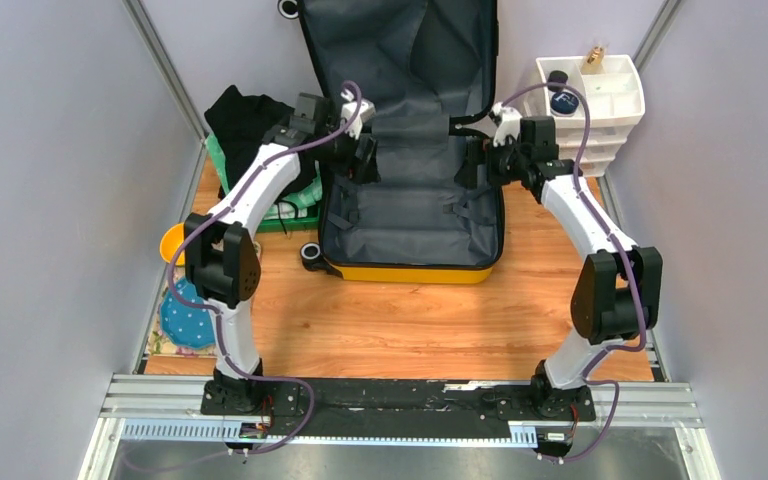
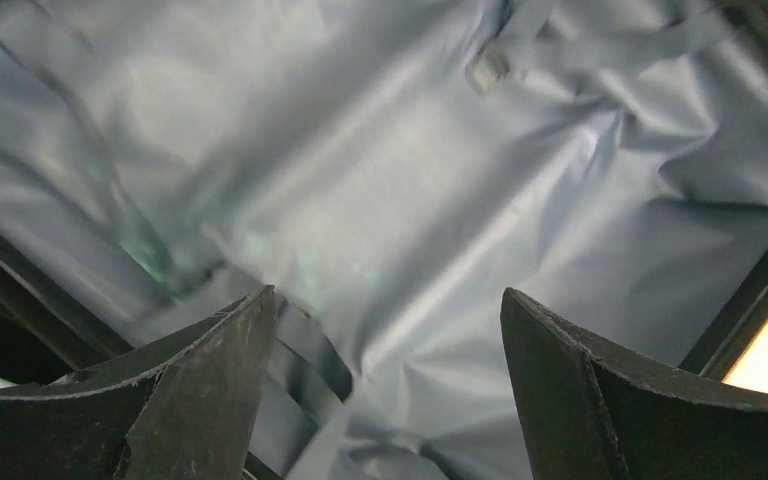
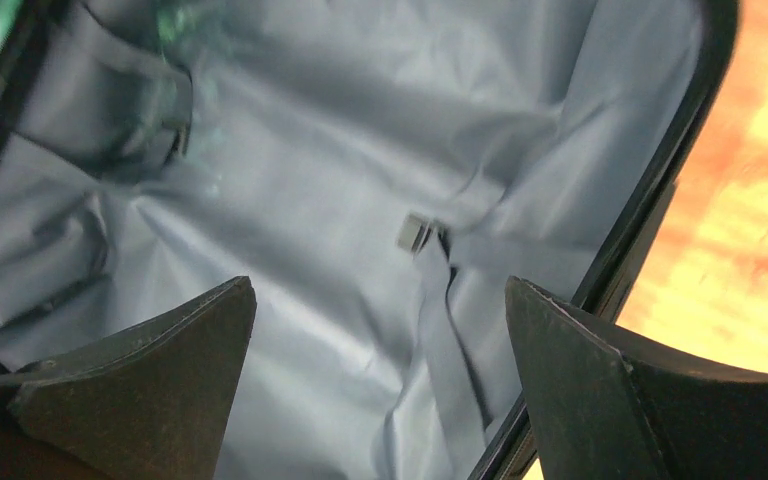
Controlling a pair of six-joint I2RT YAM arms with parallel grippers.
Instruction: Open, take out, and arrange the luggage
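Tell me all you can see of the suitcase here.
The suitcase lies open on the wooden table, lid upright at the far side. Yellow hard shell, black trim, a black wheel at the near left corner. Creased dark grey lining with loose straps and a buckle; no contents show. The left pincer and right pincer hover open over the lining.

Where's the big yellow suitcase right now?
In the top view the luggage lies open in the centre, between the left gripper and the right gripper, with the white drawer unit just to its right.
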